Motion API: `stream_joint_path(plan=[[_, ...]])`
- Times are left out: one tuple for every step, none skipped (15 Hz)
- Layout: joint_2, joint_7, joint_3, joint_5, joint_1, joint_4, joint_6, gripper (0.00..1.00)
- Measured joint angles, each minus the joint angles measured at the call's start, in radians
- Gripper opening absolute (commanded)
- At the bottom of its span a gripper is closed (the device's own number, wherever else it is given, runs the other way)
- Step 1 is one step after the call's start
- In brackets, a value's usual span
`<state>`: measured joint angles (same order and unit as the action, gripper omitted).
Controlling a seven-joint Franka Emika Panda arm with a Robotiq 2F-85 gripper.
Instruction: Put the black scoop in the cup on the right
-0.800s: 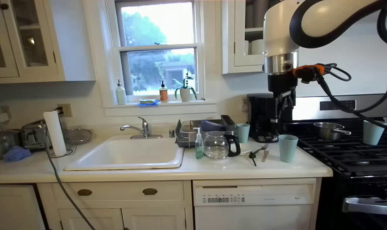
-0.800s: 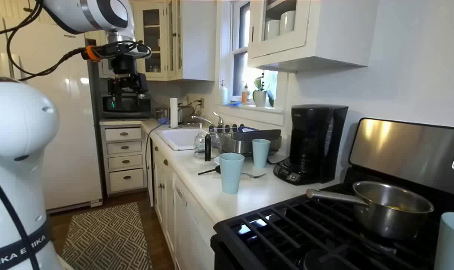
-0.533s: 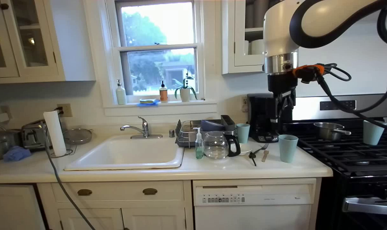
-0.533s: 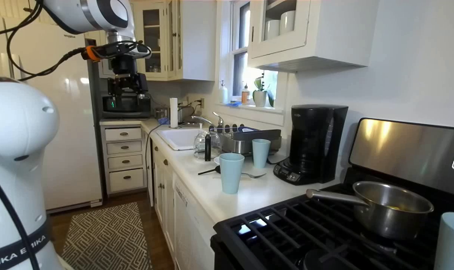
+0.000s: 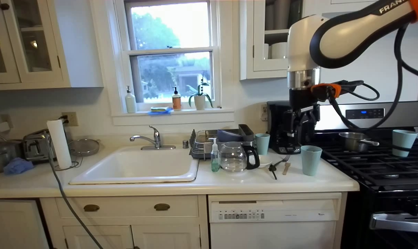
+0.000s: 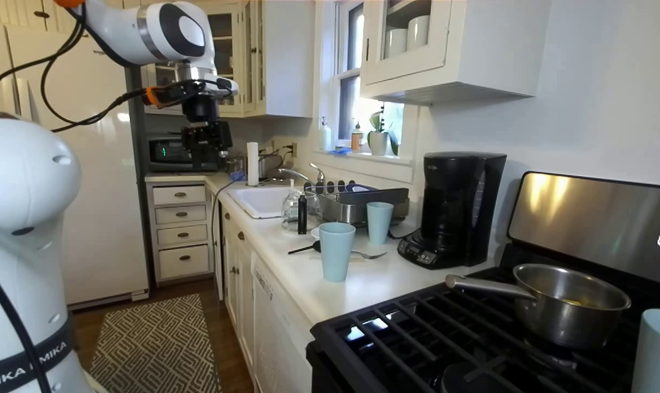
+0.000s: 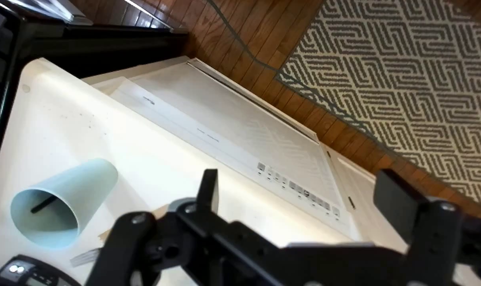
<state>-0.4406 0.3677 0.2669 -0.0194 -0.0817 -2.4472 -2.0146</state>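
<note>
Along the kitchen wall (image 5: 250, 95) run one white bench (image 5: 292, 184) and, at its end, one gas stove (image 6: 412, 344). Set into the bench is one sink (image 5: 133, 180); between sink and stove stand one coffee maker (image 6: 444, 215) and one dish rack (image 6: 341, 212). One hand (image 7: 302, 198) hangs above bench level, its fingers (image 7: 206, 188) spread wide apart. One steel saucepan (image 6: 573, 323) sits on the stove, one glass carafe (image 5: 233, 162) near the rack. One rear tumbler (image 5: 262, 144) stands beside the rack, one front tumbler (image 6: 336, 254) near the bench's stove end and one stove tumbler (image 5: 404, 138) on the stove, making three, light blue and upright. One black scoop (image 5: 272, 168) lies on the bench between carafe and front tumbler, by one fork (image 7: 85, 257); I cannot tell whether they touch. One slim black stick (image 7: 43, 203), its kind unclear, shows inside the front tumbler.
</note>
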Motion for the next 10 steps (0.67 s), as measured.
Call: stream_joint_path(plan=[[0.009,0.025,-0.015,0.0,0.019,-0.028,-0.049,1.0],[0.019,0.048,-0.03,0.0,0.038,-0.057,-0.103,1.0],[0.031,0.071,-0.044,0.0,0.057,-0.086,-0.163,1.0],[0.045,0.094,-0.056,0.0,0.075,-0.112,-0.223,1.0],[0.059,0.119,-0.067,0.0,0.091,-0.135,-0.284,1.0],[0.077,0.144,-0.076,0.002,0.104,-0.154,-0.344,1.0],[0.097,0.168,-0.082,0.004,0.115,-0.169,-0.397,1.0],[0.12,0.193,-0.085,0.004,0.125,-0.18,-0.447,1.0],[0.144,0.216,-0.086,0.004,0.133,-0.187,-0.496,1.0],[0.171,0.238,-0.086,0.002,0.14,-0.192,-0.54,1.0]])
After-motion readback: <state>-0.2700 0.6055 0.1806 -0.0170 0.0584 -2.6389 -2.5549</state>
